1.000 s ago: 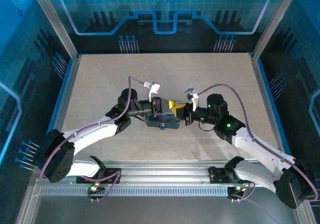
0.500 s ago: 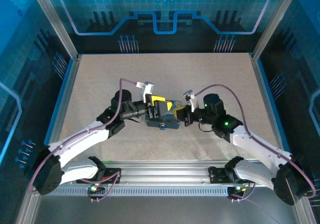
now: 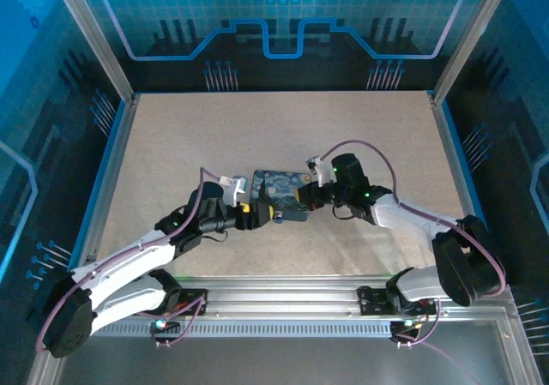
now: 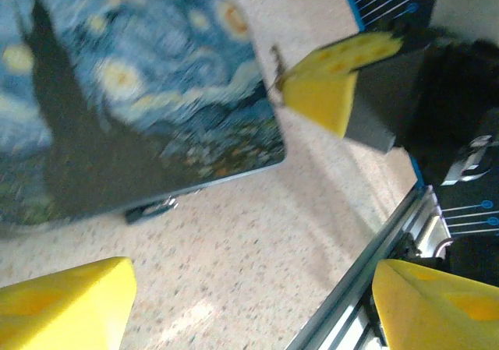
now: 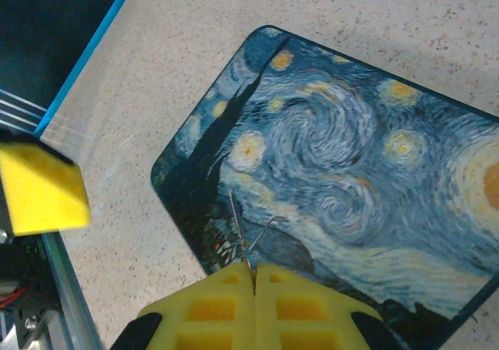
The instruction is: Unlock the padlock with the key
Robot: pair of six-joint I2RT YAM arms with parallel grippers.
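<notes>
Left gripper (image 4: 253,288) withdrawn, agape; right gripper (image 5: 253,272) pinches thin metal key (image 5: 238,225).

the tin box (image 5: 343,163) wears a blue swirling starry-night print with yellow orbs; the right gripper (image 5: 253,276) has yellow pads (image 5: 210,307); the key (image 5: 238,225) is dark, the table (image 5: 374,15) speckled beige.

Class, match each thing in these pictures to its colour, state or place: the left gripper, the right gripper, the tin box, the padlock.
Column one:
1 left gripper
2 right gripper
3 tin box
4 padlock

Column two:
A blue with yellow swirls
B shut on the key
C open, holding nothing
D small and dark, at the tin box's edge

Pairs: 1-C, 2-B, 3-A, 4-D
</notes>
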